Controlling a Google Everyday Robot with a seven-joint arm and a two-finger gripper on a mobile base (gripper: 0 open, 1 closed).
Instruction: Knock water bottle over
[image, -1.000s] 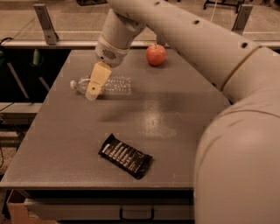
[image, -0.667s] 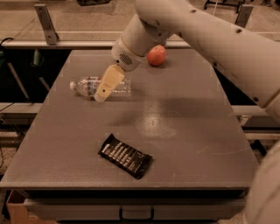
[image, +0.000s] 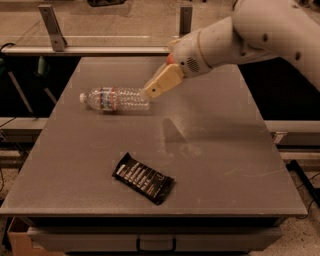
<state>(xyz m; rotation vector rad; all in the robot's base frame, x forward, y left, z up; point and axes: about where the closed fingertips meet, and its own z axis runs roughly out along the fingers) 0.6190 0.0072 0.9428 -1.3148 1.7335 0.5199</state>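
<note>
The water bottle (image: 114, 99) lies on its side on the grey table (image: 210, 150) at the back left, white cap pointing left, red and blue label band near the cap end. My gripper (image: 156, 88) hangs above the table just right of the bottle's base end, its tan fingers (image: 162, 81) pointing down-left. It holds nothing that I can see.
A black snack bar wrapper (image: 143, 178) lies near the table's front, left of centre. My arm (image: 240, 35) crosses the back right and hides what is behind it. A metal rail (image: 90, 50) runs behind the table.
My arm has swung to the right and the gripper has drawn back from over the bottle to its right end. The bottle stays lying on its side.
</note>
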